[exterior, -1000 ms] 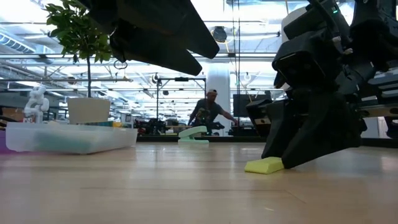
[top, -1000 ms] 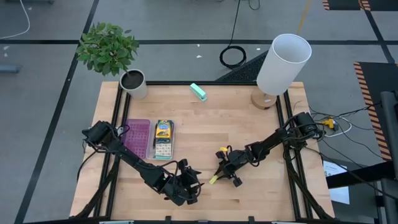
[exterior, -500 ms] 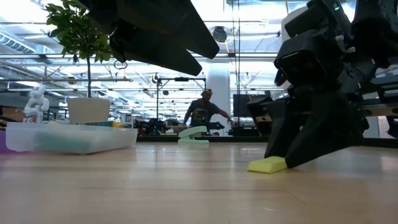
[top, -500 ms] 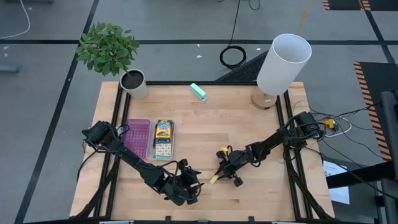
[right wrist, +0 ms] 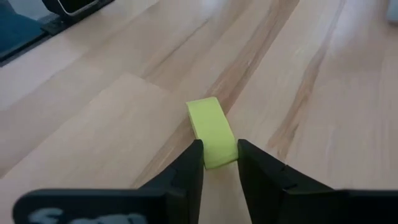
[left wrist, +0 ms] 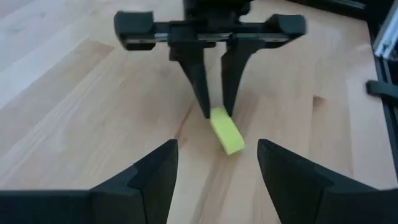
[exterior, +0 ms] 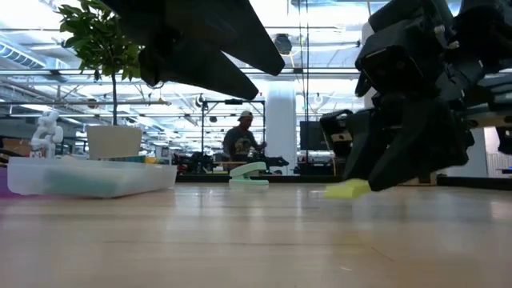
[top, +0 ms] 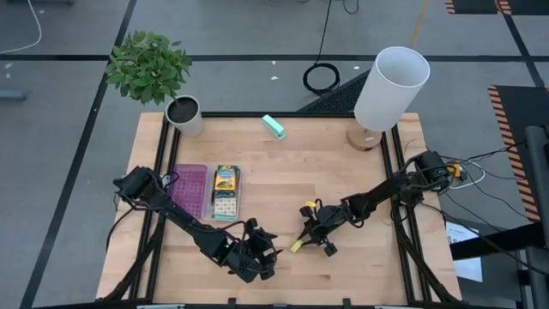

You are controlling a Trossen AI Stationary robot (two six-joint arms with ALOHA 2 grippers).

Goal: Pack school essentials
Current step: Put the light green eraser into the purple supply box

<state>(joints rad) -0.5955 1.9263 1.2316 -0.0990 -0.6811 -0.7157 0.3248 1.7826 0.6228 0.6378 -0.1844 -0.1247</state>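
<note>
Tiny yellow piece pinched by right gripper, raised off table

1. The yellow piece has left the table. Earlier, in the low view, it lay flat on the wood; now it hangs clear of the surface, pinched at one end between the fingers of the right gripper.
2. The right gripper has risen with the piece. In the low view its dark body now sits higher than before.
3. In the high view the right arm's rear joint has shifted slightly toward the table's right edge.
4. The left gripper has stayed essentially where it was.
5. The person in the room behind the table has moved leftward in the low view.
</note>
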